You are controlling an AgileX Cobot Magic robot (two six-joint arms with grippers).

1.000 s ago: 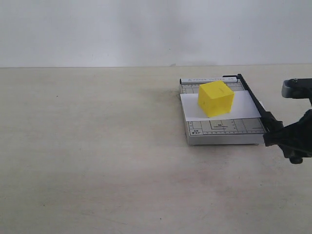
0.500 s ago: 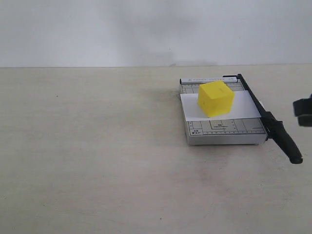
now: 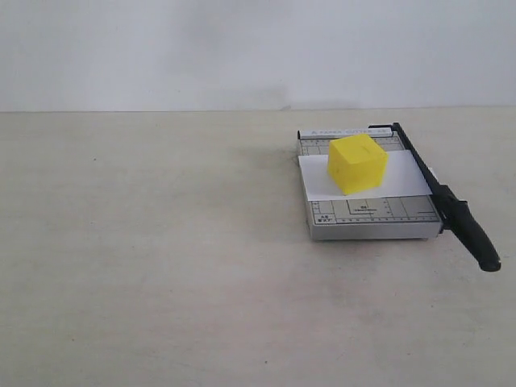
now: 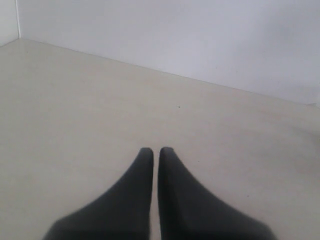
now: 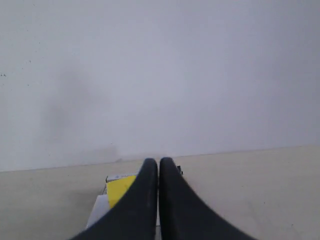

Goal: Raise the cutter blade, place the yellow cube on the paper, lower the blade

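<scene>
The yellow cube (image 3: 356, 163) sits on the white paper (image 3: 401, 180), which lies across the grey gridded cutter base (image 3: 371, 218). The black cutter blade (image 3: 439, 193) lies down along the base's right edge, its thick handle (image 3: 476, 240) sticking out past the front corner. Neither gripper shows in the exterior view. In the right wrist view my right gripper (image 5: 158, 161) is shut and empty, with the yellow cube (image 5: 119, 189) and paper (image 5: 99, 211) partly hidden behind its fingers. My left gripper (image 4: 153, 150) is shut over bare table, holding nothing.
The beige table (image 3: 161, 242) runs back to a plain white wall (image 3: 242, 48). In the left wrist view a wall corner (image 4: 18, 30) stands at the table's far edge.
The right arm, which stood at the blade handle a second ago, has drawn back to the right and left the exterior view. The blade, cube and paper stay put.
</scene>
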